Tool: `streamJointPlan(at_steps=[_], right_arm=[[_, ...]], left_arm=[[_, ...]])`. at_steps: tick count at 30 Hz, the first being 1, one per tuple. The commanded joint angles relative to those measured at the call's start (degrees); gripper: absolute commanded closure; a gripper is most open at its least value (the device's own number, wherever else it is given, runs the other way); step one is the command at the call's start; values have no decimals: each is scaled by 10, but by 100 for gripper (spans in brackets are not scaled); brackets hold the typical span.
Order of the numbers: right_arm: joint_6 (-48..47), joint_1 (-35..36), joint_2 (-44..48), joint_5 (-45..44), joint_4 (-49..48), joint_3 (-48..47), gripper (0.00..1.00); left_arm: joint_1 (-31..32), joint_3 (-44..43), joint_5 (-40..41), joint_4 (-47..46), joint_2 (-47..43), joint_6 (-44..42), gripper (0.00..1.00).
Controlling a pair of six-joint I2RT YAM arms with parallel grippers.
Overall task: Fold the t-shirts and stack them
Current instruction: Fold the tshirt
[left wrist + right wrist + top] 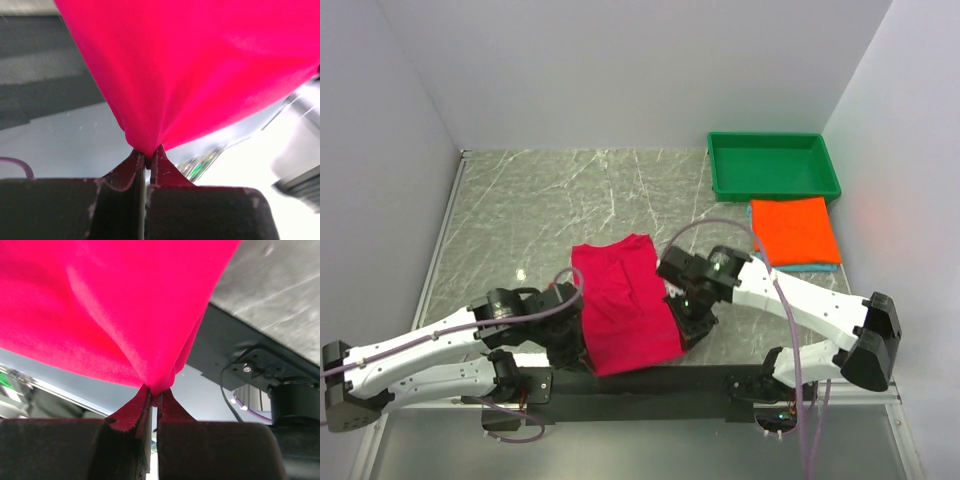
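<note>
Crimson-pink t-shirt, left jaws and right jaws each clenched on its edge (cloth bunched there)

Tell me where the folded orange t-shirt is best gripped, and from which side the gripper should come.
Probably its left edge, near the front left corner, coming from the left. The orange t-shirt lies flat on the teal t-shirt, the green tray stands close behind it and the wall is near on its right; only its left side looks free to approach.
</note>
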State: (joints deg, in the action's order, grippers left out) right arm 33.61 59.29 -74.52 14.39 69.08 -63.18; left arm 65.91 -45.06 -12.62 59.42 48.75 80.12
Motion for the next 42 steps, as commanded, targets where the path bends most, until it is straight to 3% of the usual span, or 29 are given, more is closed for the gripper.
streamJointPlan(at_steps=[1,6,12,17,25,34,39,42], right_arm=[[-54,-50,-29,-28,47,-60,100],[-100,-108,-83,-43,38,-150,100],[-131,-146,-156,-34,23,-235,100],[-154,-166,-216,-31,22,-316,100],[-180,-223,-308,-19,12,-406,100],[-176,-269,-413,-6,-72,-424,100],[-166,-282,-433,-10,-128,-418,74],[-149,-281,-412,-37,-164,-406,61]], left_arm=[[-52,-35,56,61,-9,17,99],[-177,-43,89,23,24,-56,99],[-267,-57,146,-39,71,-121,99],[-311,-88,190,-62,108,-163,99],[-386,-99,174,-161,180,-224,99],[-443,-82,153,-289,296,-279,99],[-448,-75,159,-310,310,-276,92],[-449,-68,183,-324,286,-270,64]])
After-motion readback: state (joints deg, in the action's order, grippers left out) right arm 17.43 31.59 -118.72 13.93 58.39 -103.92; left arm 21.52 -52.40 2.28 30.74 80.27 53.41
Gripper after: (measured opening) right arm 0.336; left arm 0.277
